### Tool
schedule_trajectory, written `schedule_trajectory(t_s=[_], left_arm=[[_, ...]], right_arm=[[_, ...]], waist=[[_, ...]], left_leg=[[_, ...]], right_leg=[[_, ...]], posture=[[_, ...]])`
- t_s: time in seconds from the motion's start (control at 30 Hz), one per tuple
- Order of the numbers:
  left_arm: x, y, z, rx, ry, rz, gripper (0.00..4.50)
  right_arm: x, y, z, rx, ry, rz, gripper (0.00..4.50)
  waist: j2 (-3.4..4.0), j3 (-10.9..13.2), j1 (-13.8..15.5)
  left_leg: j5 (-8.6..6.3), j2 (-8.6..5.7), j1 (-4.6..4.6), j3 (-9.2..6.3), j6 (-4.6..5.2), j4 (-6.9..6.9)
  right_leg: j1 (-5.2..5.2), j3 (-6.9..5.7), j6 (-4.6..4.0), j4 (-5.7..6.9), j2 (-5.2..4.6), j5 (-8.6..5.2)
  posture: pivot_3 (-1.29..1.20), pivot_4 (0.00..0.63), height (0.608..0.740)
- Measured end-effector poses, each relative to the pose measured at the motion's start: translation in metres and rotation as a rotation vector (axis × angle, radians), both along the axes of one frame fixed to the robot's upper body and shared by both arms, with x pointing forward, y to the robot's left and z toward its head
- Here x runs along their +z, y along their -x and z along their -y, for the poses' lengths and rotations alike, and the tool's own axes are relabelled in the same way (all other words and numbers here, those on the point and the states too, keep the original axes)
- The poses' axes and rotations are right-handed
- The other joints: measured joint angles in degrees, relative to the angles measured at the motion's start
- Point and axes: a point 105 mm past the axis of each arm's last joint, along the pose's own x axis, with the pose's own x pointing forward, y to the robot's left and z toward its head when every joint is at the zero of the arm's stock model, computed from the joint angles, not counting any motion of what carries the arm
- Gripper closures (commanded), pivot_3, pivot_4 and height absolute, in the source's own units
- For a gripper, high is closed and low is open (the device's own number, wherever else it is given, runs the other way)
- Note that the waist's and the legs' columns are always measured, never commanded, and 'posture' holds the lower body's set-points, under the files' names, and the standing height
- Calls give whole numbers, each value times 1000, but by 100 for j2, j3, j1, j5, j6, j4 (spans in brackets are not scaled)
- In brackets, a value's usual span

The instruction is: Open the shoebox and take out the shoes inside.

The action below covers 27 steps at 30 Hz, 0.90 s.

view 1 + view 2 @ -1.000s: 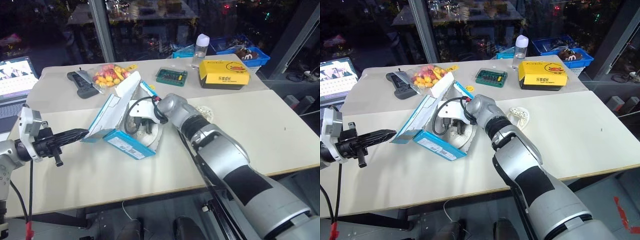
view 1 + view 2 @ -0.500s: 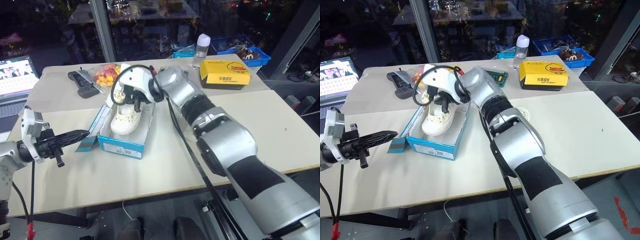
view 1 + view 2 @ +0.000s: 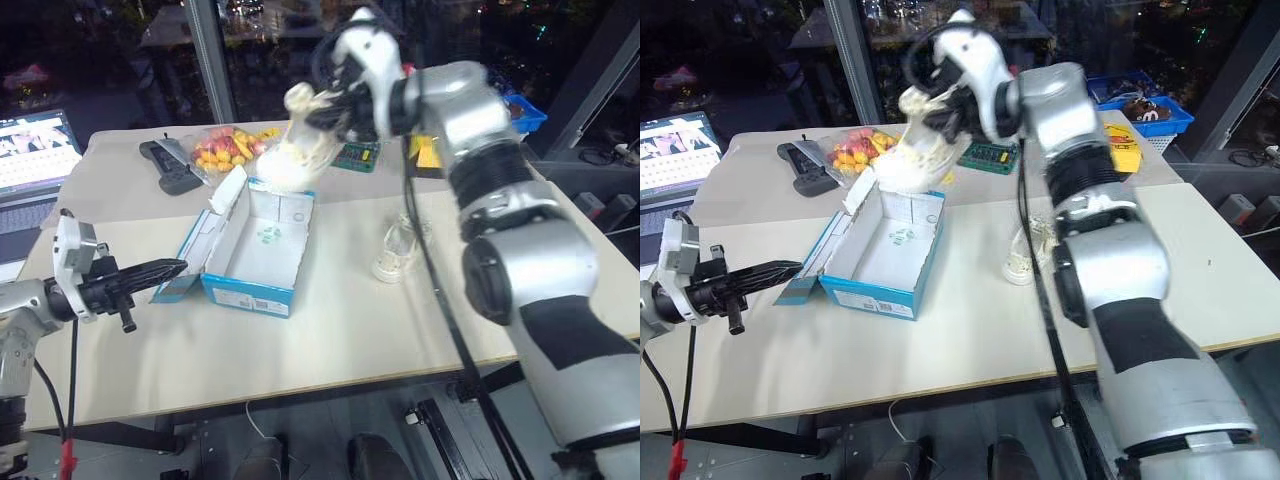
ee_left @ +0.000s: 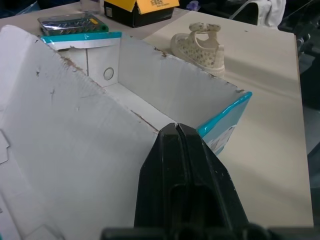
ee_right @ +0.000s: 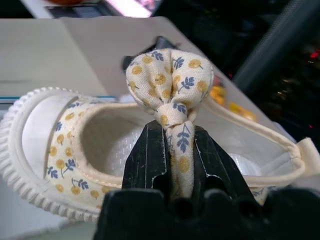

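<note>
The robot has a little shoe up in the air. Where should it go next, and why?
Probably sideways and down to the table, beside the other shoe. The right gripper pinches the lifted shoe by its bow above the open, emptied shoebox, so setting it down would likely finish the job.

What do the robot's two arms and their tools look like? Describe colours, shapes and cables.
Both arms are rounded silver-grey shells with black sections. Each tool has two black fingers: the left tool tapers to a ribbed point behind a white wrist block; the right tool sits under a white housing with looping black cables.

Silver arms with black bands, black ribbed pincer [image 3: 165, 268], black cables
</note>
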Motion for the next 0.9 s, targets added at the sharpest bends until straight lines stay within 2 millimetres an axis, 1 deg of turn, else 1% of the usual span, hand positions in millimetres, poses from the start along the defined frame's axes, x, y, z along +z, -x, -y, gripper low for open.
schedule_trajectory(t_s=[0.1, 0.13, 0.17, 0.23, 0.27, 0.33, 0.43, 0.53, 0.57, 0.6, 0.73, 0.9], left_arm=[[1, 4, 0, -9, -6, 0, 4500], [2, 7, -2, -14, -27, -7, 4500], [4, 9, -5, -9, -40, -11, 4500], [15, 14, -17, 33, -61, 13, 4500], [21, 17, -22, 52, -68, 30, 4500], [28, 24, -22, 47, -80, 48, 4500], [27, 31, -15, 21, -90, 39, 4500], [30, 33, -9, 2, -88, 47, 4500], [32, 32, -8, 2, -83, 53, 4500], [33, 33, -7, -1, -83, 56, 4500], [36, 32, -4, -12, -80, 70, 4500], [38, 30, -1, -23, -78, 80, 4500]], right_arm=[[-9, 5, 41, -93, -15, -58, 4346], [-11, 10, 59, -133, -18, -75, 4346], [-13, 15, 72, -161, -18, -85, 4346], [-14, 29, 104, -243, -5, -96, 4346], [-14, 35, 115, -272, -8, -102, 4346], [-19, 46, 132, -324, 16, -108, 4346], [-33, 52, 145, -362, 30, -157, 4346], [-56, 62, 148, -329, 59, -224, 4346], [-67, 64, 150, -322, 71, -252, 4346], [-74, 64, 152, -324, 76, -269, 4346], [-113, 57, 165, -362, 133, -338, 4346], [-152, 44, 176, -394, 261, -340, 4346]], waist=[[2, 1, 4], [3, 2, -3], [4, 3, -3], [12, 7, -2], [15, 9, -10], [19, 10, -17], [19, 11, -15], [19, 11, 12], [19, 11, 15], [19, 11, 15], [19, 11, 16], [19, 11, -1]], left_leg=[[-6, 3, -11, 8, 10, 20], [-10, 7, -26, 11, 17, 28], [-13, 8, -30, 12, 20, 33], [-19, 11, -30, 24, 30, 37], [-20, 13, -27, 32, 32, 38], [-22, 18, -17, 48, 35, 37], [-23, 31, 0, 61, 36, 42], [-23, 48, 2, 64, 36, 59], [-23, 49, 3, 66, 36, 59], [-23, 49, 4, 66, 36, 61], [-23, 47, 3, 75, 36, 68], [-23, 47, 2, 81, 36, 66]], right_leg=[[-5, 3, 0, 4, 1, 0], [-14, 4, 1, 4, 2, 0], [-17, 3, 1, 4, 3, 0], [-17, 7, 2, 2, 1, -1], [-16, 12, 3, 1, 0, -1], [-9, 22, 5, -2, -1, -1], [5, 29, 9, -4, 1, 1], [15, 25, 11, -3, 6, 6], [16, 26, 12, -3, 7, 7], [18, 25, 13, -3, 8, 8], [17, 29, 17, -3, 8, 12], [13, 34, 17, -4, 10, 13]], posture=[[0, 150, 734], [0, 150, 734], [0, 150, 734], [0, 150, 734], [0, 150, 734], [0, 150, 734], [0, 150, 734], [0, 150, 734], [0, 150, 734], [0, 150, 734], [0, 150, 734], [0, 150, 734]])
